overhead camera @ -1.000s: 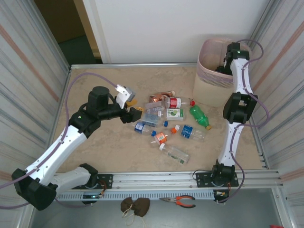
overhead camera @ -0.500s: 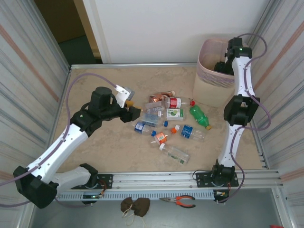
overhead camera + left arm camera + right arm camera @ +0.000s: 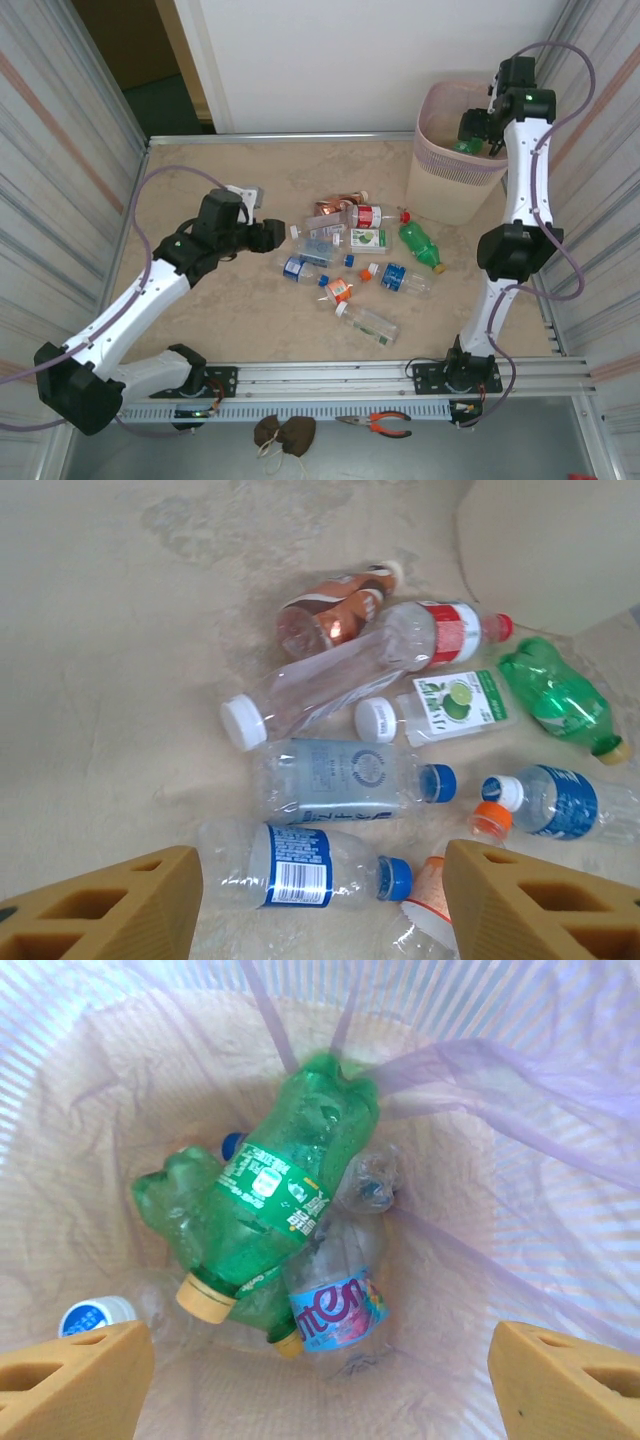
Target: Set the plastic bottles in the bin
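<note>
1. Table (image 3: 190,170): a beige, stone-patterned surface. The plastic bottles (image 3: 355,255) lie loose in a cluster at its middle, and the bin (image 3: 438,195) stands at its far right corner.
2. Left gripper (image 3: 280,232): it hovers at the left edge of the cluster. In its wrist view we see the yellow fingers (image 3: 110,910) spread well apart with nothing held between them.
3. Below that gap lies a blue-labelled bottle (image 3: 300,858) with a blue cap, set crosswise. An orange-labelled bottle (image 3: 428,900) lies just beside the right-hand finger.
4. Crowding: a long clear bottle (image 3: 320,685) with a white cap lies slantwise, touching both a brown-tinted bottle (image 3: 335,615) and a red-labelled bottle (image 3: 450,630). A lime-labelled bottle (image 3: 445,702) and a crumpled blue-capped bottle (image 3: 345,780) lie just beside it on the near side.
5. A loose green bottle (image 3: 555,692) lies at the right of the cluster, near the foot of the bin.
6. Right gripper (image 3: 474,128): it hangs over the bin's mouth. Its jaws stand wide apart and grasp nothing.
7. Bin interior: inside the pink liner (image 3: 520,1090) we see a binned green bottle (image 3: 270,1195) lying on top of a second green one and a clear bottle with a blue-and-pink label (image 3: 338,1308). A white-and-blue cap (image 3: 95,1315) shows at the lower left.
8. In front of the table's near rail lie orange-handled pliers (image 3: 378,424) and a brown pouch (image 3: 283,432).
</note>
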Controlling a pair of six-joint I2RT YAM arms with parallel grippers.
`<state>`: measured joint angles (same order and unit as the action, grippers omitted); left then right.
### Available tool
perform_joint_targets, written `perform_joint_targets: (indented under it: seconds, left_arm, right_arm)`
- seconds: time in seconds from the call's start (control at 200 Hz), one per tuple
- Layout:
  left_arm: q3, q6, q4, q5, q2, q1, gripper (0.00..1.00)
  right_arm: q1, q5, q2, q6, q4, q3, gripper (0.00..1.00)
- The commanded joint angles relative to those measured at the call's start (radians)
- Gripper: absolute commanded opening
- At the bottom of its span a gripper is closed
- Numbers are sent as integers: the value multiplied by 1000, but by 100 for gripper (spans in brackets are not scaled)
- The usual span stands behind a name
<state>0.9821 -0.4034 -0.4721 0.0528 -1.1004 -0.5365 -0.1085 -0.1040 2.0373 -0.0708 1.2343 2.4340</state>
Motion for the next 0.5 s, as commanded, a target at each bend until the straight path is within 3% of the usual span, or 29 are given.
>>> perform_joint_targets:
  seconds: [0.0,0.235,0.496]
  left_arm:
    - [-27,-158,-20,-129,25,7,67]
    - [-35,-446,-115,-260,-17,7,72]
    - [-6,-700,-193,-211,-143,10,71]
  right_arm:
    - [22,17,-82,-23,-10,-38,85]
    - [54,40,-275,-32,-122,-263,85]
    - [71,97,-524,-70,-277,-579,85]
